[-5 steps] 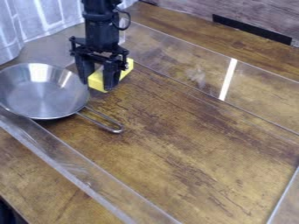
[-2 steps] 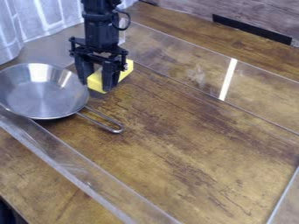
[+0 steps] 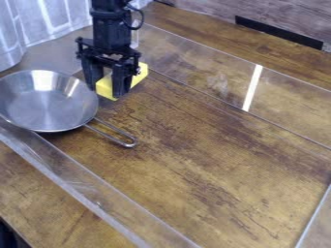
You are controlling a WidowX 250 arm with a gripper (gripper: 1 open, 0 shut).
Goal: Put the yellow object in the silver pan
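Note:
The yellow object (image 3: 114, 87) is a small block just right of the silver pan (image 3: 39, 100), near the table top; whether it still rests there I cannot tell. My black gripper (image 3: 108, 85) points straight down over it, its fingers closed on the block's sides. Most of the block's top is hidden by the fingers. The pan is round, shiny and has nothing in it, and its thin wire handle (image 3: 116, 136) lies on the wood toward the front right.
A wooden table (image 3: 207, 145) under a clear sheet, with a raised rim along the front left edge. A white curtain (image 3: 39, 24) hangs behind the pan at the back left.
The gripper and the yellow block have shifted very slightly upward in the picture; the pan has not moved.

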